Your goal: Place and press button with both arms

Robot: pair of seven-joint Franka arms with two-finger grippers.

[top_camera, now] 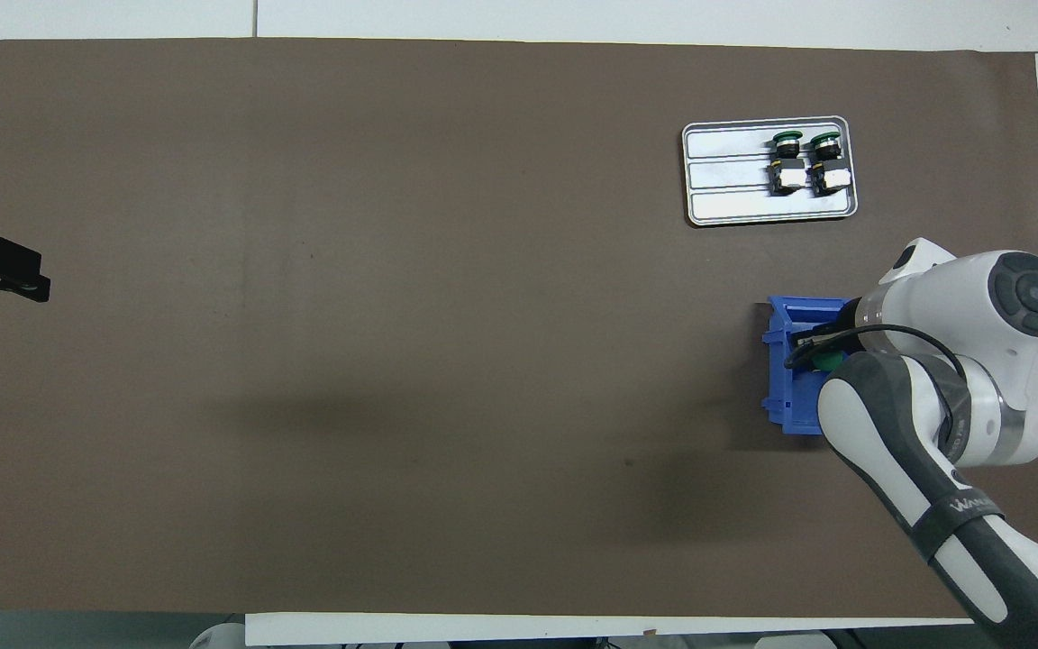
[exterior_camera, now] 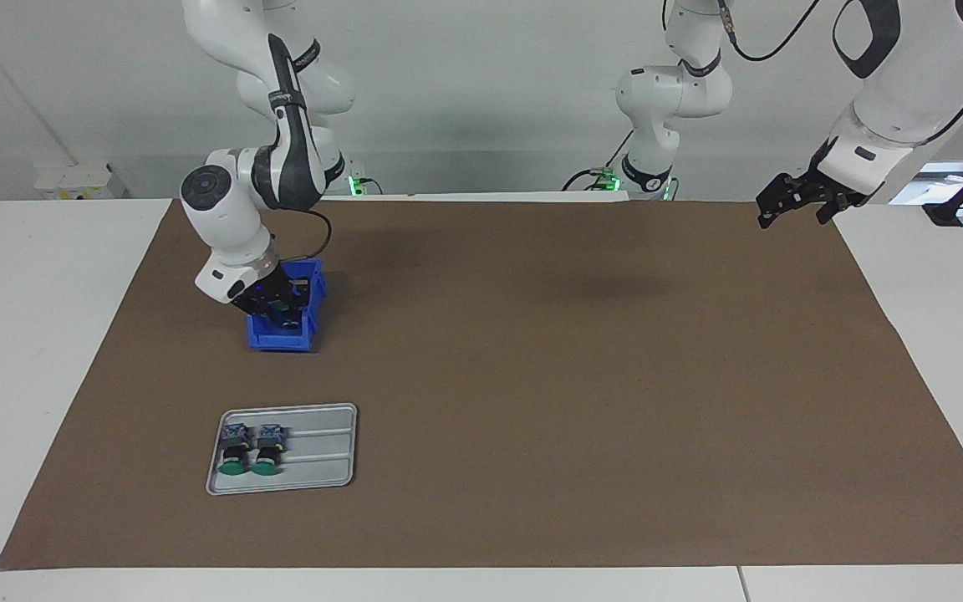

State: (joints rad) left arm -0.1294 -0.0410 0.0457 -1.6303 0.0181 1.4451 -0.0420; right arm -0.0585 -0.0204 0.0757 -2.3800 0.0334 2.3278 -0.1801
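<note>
Pincer of the right arm (exterior_camera: pixel 278 303) is lowered inside a blue plastic bin (exterior_camera: pixel 313 276) at the right arm's end of the table (exterior_camera: pixel 532 376). Whether it is clenched, released or grasping something cannot be told, because the wrist hides its fingers. From above, a patch of green shows in the bin beside the wrist, probably the cap of the button (top_camera: pixel 829 361) this step is after.

Two more buttons (exterior_camera: pixel 250 449) lie side by side on a grey metal tray (exterior_camera: pixel 323 447), farther from the robots than the bin. The left arm waits, its pincer (exterior_camera: pixel 795 201) raised over the table's edge at its own end, fingers apparently spread.

Likely risks: the bin is light and loose, so a pincer pressing a wall could drag or tip it. A small round-bodied button may roll, be gripped off-centre, and slip on the lift. About half the tray is free, but a crooked set-down could knock its neighbours.
</note>
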